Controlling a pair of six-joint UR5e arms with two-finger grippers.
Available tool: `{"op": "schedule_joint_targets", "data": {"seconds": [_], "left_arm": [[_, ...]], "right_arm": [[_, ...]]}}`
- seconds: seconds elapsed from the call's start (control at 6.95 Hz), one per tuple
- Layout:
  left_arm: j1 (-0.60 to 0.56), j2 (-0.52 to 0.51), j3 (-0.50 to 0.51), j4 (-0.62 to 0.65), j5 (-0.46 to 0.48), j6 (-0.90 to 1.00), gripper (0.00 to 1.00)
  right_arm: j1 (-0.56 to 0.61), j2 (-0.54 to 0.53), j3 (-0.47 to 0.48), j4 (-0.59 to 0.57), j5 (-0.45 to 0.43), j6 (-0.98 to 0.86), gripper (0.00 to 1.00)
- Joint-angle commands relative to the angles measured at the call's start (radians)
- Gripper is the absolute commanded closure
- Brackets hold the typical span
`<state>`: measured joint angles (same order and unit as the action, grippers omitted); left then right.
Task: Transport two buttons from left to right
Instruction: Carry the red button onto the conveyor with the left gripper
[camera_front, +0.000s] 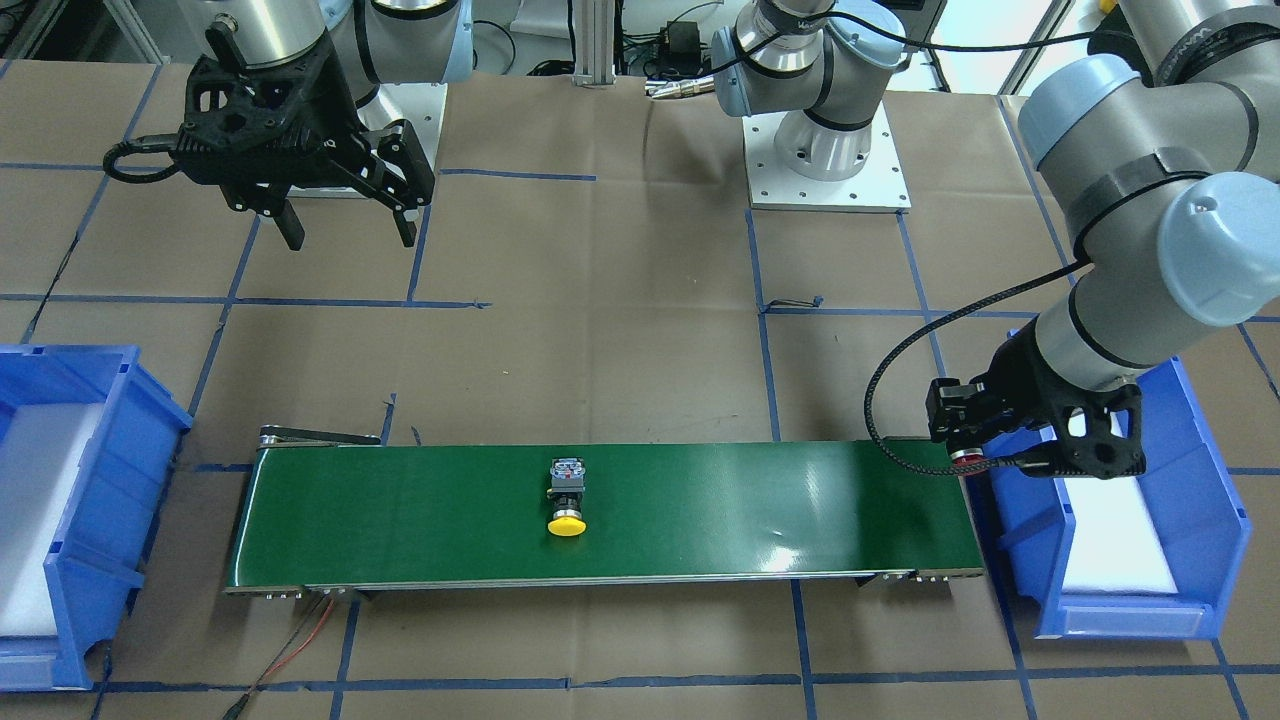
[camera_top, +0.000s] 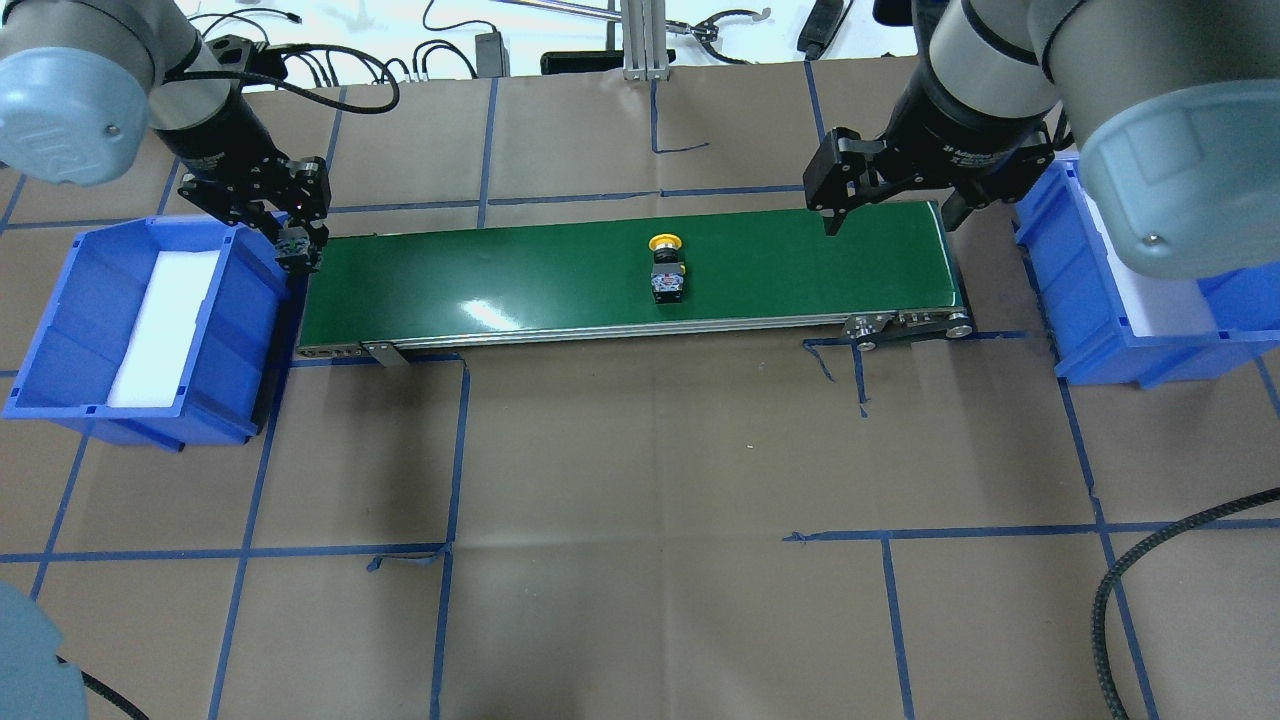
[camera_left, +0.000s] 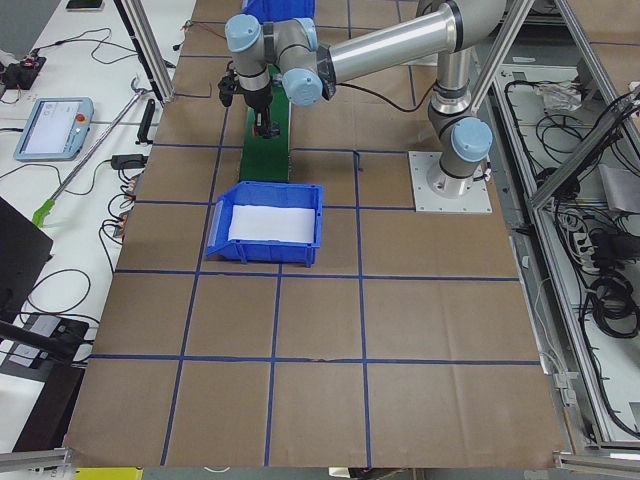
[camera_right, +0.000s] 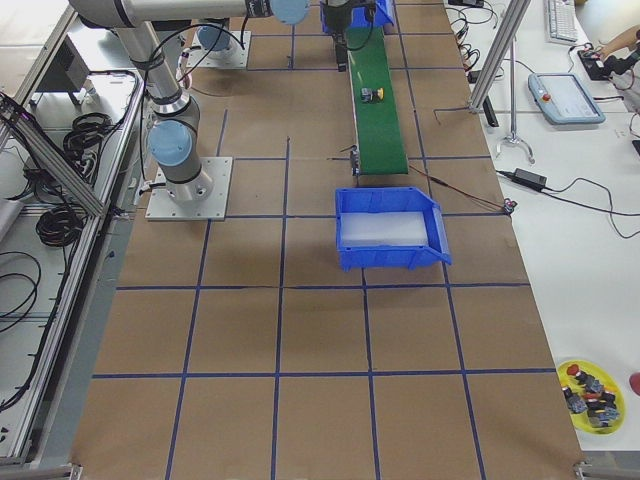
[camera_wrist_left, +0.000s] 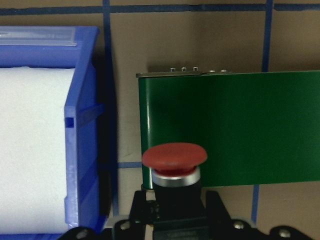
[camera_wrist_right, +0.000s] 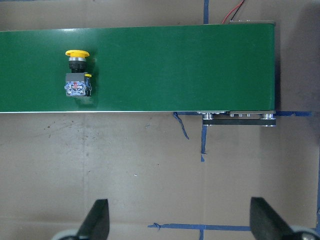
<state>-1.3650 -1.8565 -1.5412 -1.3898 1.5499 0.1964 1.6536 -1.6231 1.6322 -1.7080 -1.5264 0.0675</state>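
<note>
Overhead cam sits behind the robot (camera_front: 825, 140) looking down; front cam faces it from across, so sides flip. Both get the whole green conveyor belt (camera_top: 500, 280). The end cams look along the table (camera_left: 300, 330) from far back. Left wrist cam hugs the red-capped button (camera_wrist_left: 174, 156); right wrist looks straight down at the belt.

The left gripper (camera_wrist_left: 176, 204) clamps the black body of the red button (camera_wrist_left: 174, 156), whose cap shows against the end of the green belt (camera_wrist_left: 240, 125), with the blue bin (camera_wrist_left: 85, 150) and its white foam (camera_wrist_left: 30, 150) just beside it on the taped brown tabletop (camera_wrist_left: 200, 40).
</note>
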Motion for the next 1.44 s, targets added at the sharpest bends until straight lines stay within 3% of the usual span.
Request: {"op": "schedule_joint_targets", "data": {"seconds": [0.0,0.29,0.43,1.01,1.15,1.29], "left_arm": [[-0.003,-0.015,-0.083,0.117,-0.001,-0.002,0.89],[-0.003,-0.030,-0.163,0.233,-0.001,0.011,0.88],[-0.003,-0.049,-0.181,0.268,-0.001,0.012,0.88],[-0.003,-0.087,-0.181,0.314,-0.001,0.034,0.88],[-0.003,-0.093,-0.181,0.330,-0.001,0.034,0.78],[-0.003,-0.093,-0.181,0.334,-0.004,0.025,0.01]], "right_arm": [[0.000,0.066,0.009,-0.015,0.003,0.008,0.00],[0.000,0.113,0.008,-0.027,0.005,0.012,0.00],[0.000,0.146,0.009,-0.117,0.000,0.009,0.00],[0.002,0.226,0.008,-0.271,-0.001,0.017,0.00],[0.002,0.235,0.005,-0.271,-0.001,0.017,0.00],[0.002,0.247,0.003,-0.271,-0.001,0.017,0.00]]}}
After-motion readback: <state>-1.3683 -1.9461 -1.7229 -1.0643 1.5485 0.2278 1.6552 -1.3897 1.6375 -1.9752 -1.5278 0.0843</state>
